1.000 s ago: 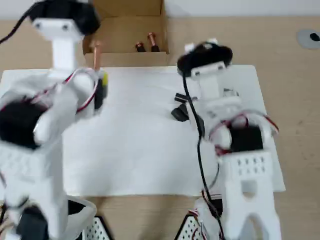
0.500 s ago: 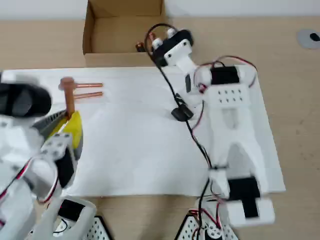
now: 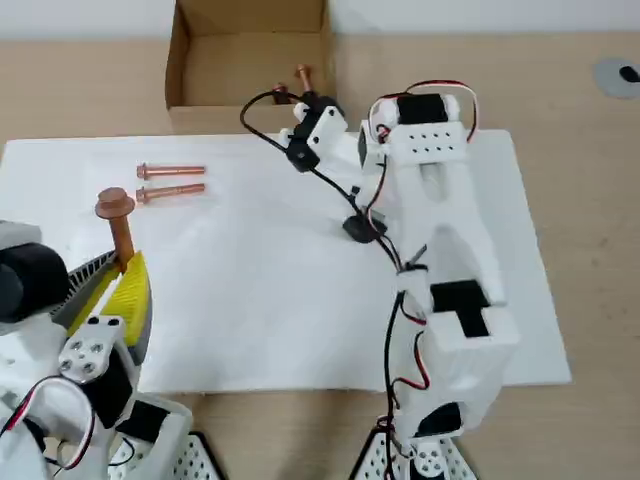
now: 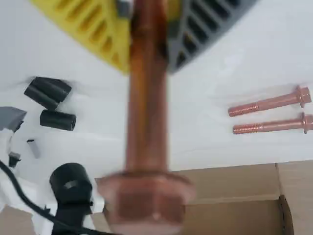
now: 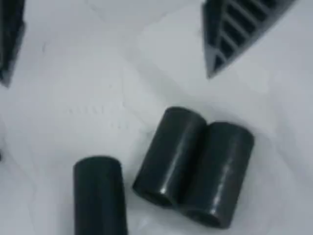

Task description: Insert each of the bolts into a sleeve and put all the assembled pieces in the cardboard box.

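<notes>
High view: I'm clamping a bolt (image 3: 118,225) by its shank in my left gripper (image 3: 122,266) for sleeving; my right gripper (image 5: 120,44), nearer the cardboard box (image 3: 250,118), is seemingly gaping over sleeves (image 5: 190,166)

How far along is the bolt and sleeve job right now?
Two pieces seem to lie in the box. The left gripper holds one bolt. Two bolts lie on the mat and three sleeves lie loose below the open right gripper; all need joining and boxing.

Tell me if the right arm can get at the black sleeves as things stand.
Probably yes: the right gripper hangs open just above the three sleeves lying on the white sheet, with nothing between them.
</notes>
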Action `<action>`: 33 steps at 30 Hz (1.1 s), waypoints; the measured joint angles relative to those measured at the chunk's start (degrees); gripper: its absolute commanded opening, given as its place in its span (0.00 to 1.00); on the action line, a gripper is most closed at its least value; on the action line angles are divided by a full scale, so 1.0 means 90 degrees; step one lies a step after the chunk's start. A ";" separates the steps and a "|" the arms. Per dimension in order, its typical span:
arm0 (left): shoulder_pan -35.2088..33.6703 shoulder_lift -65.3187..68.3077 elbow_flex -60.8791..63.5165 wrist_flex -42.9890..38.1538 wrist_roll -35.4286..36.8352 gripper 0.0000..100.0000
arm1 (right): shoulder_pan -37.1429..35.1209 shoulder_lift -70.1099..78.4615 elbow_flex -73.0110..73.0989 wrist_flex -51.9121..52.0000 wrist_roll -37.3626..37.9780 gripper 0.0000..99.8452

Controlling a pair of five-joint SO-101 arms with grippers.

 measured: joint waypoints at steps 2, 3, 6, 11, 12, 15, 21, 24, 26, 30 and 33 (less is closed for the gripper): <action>0.0000 -0.0078 0.0000 0.0000 0.0000 0.01 | 0.0000 0.0195 -0.0147 0.0000 0.0029 0.30; 0.0000 -0.0117 0.0000 0.0000 0.0000 0.01 | 0.0000 0.0303 -0.0225 0.0000 0.0039 0.30; 0.0000 -0.0234 0.0000 0.0000 0.0000 0.01 | 0.0000 0.0694 -0.0420 0.0000 0.0078 0.30; 0.0000 -0.0391 0.0000 0.0000 0.0000 0.01 | 0.0000 0.1319 -0.0830 0.0000 0.0107 0.30; 0.0000 -0.0430 0.0000 0.0000 0.0000 0.01 | 0.0000 0.1407 -0.0918 0.0000 0.0107 0.30; 0.0000 -0.0449 0.0000 0.0000 0.0000 0.01 | 0.0000 0.1621 -0.1123 0.0000 0.0107 0.30; 0.0000 -0.0449 0.0000 0.0000 0.0000 0.01 | 0.0000 0.2227 -0.1612 0.0010 0.0107 0.30; 0.0000 -0.0449 0.0000 0.0000 0.0000 0.01 | 0.0000 0.2530 -0.2022 0.0020 0.0117 0.30; 0.0000 -0.0449 0.0000 0.0000 0.0000 0.01 | 0.0010 0.2725 -0.2305 0.0078 0.0117 0.30; 0.0000 -0.0449 0.0000 0.0000 0.0000 0.01 | 0.0029 0.3155 -0.2950 0.0332 0.0117 0.30; 0.0000 -0.0449 0.0000 0.0000 0.0000 0.01 | 0.0029 0.3526 -0.3546 0.0537 0.0117 0.30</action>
